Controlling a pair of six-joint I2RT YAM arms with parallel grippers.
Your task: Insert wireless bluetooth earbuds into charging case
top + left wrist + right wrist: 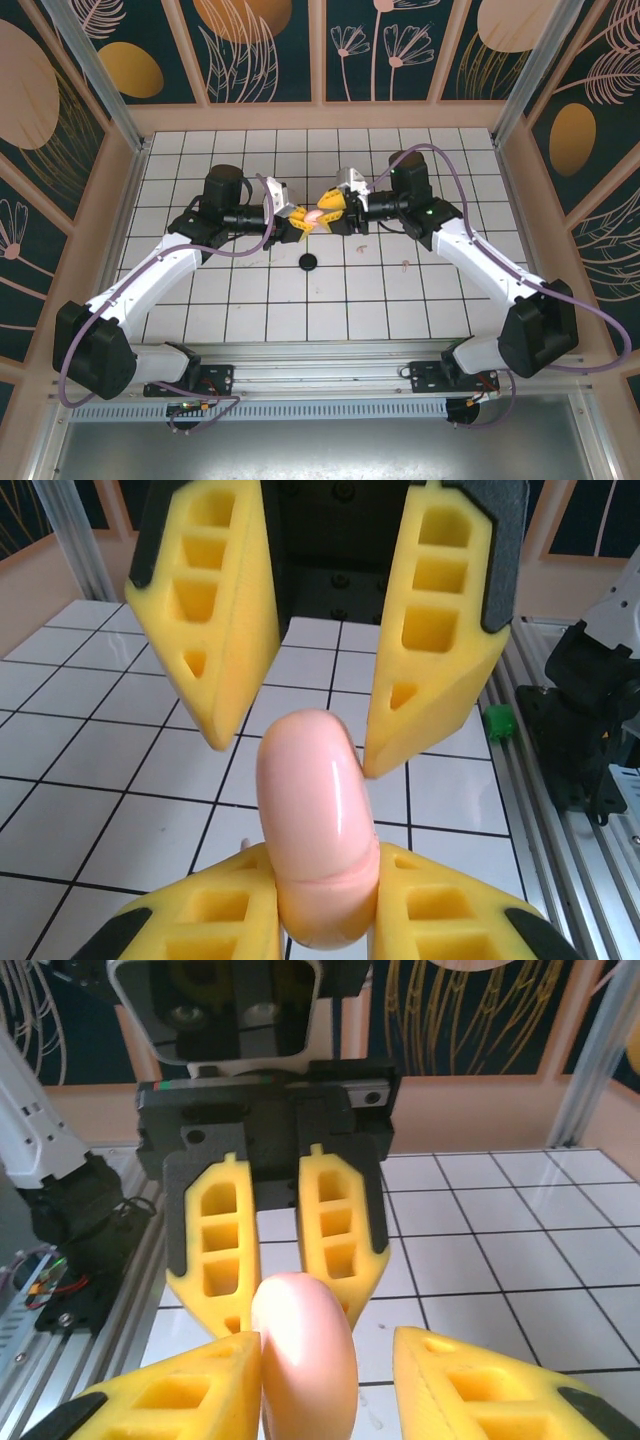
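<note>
Left gripper [325, 880] clamps the glossy pink charging case [312, 810] in midair over the tiled bench [100, 810]. Right gripper [300, 758] gapes around its rounded tip. The case looks light, rigid and slippery, best held by its flatter sides.

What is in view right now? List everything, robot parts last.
charging case: one, pale pink, held above the middle of the table.
disc: one, black, flat on the table just nearer the bases than the case.
small pieces: two, pale, on the table to the right of the disc; possibly earbuds, too small to tell.
table: one, white tiles with dark grid lines.
left end effector: one, yellow fingers, shut on the case.
right end effector: one, yellow fingers, open around the case.
</note>
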